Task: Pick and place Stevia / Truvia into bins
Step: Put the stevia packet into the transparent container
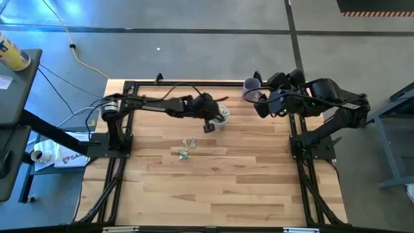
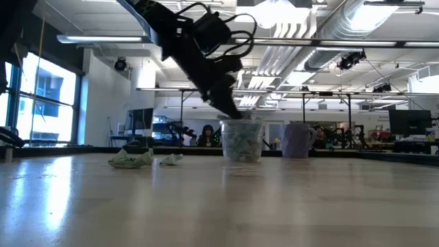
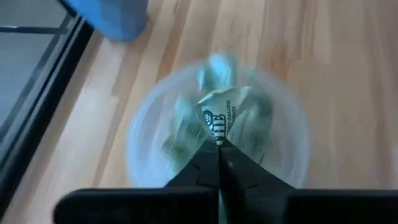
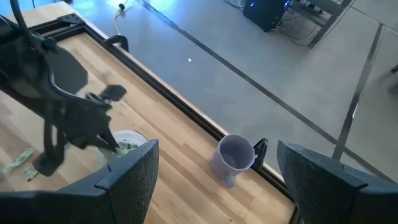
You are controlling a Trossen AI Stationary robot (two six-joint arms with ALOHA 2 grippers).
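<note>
The left gripper (image 3: 219,144) hangs right over the small clear plastic cup with a round rim (image 1: 222,115), which stands on the light wooden table (image 1: 213,188) near the far edge, about in the middle. Its two dark fingers are pressed together on one small pale green and white paper sweetener packet (image 3: 222,112), and the packet sits just above the cup's mouth. In the left wrist view the cup (image 3: 217,146) already has more of these green and white packets (image 3: 180,140) piled inside it. In the low view the left gripper (image 2: 230,110) comes down at a slant to the rim of the cup (image 2: 242,140), and the green packets show through its clear wall. A few more crumpled packets (image 1: 186,149) lie loose on the table, nearer the middle and well apart from the cup; in the low view they lie as small lumps (image 2: 134,159) off to one side of it. A small purple cup (image 1: 252,89) stands at the far edge of the table, near the clear cup and just beside the right arm. The right gripper (image 4: 214,180) waits up in the air by the far right corner, with its two dark fingers spread wide and holding nothing.
</note>
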